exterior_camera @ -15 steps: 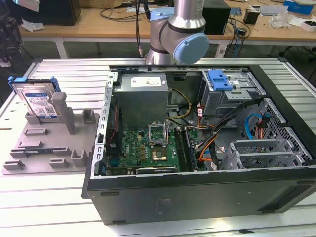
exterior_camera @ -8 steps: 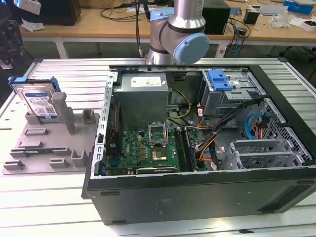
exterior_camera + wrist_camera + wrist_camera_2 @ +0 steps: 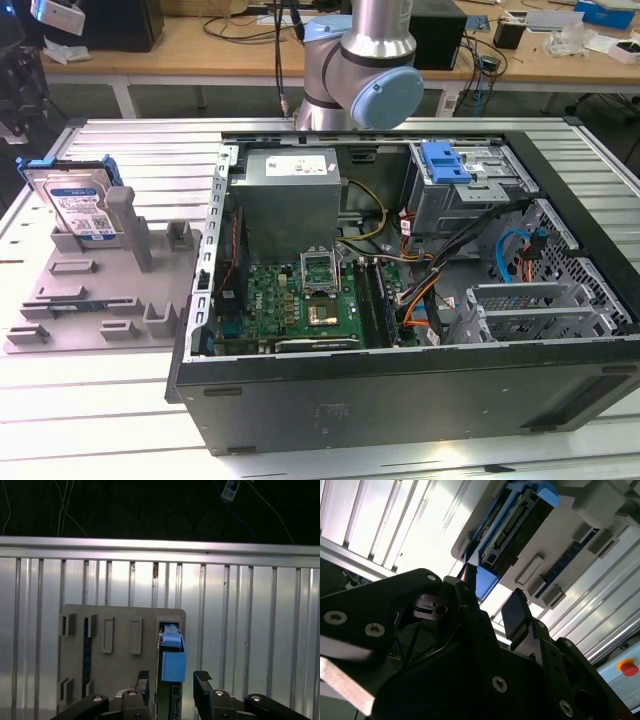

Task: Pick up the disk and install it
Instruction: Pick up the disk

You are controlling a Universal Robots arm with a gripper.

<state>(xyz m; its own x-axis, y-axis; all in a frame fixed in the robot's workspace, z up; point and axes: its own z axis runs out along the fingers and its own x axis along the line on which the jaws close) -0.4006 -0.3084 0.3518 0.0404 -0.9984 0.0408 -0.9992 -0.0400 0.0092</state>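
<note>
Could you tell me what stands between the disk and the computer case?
In the exterior view, the gray fixture's tall post and short post stand between the disk and the computer case.

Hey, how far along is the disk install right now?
Nothing looks finished yet. The disk stands untouched in its gray holder, beside the open computer case. In hand: the open hand hangs lined up above the disk's blue-railed edge in the first wrist view, not gripping it. Left: the grasp, the lift and seating the disk inside the case.
</note>
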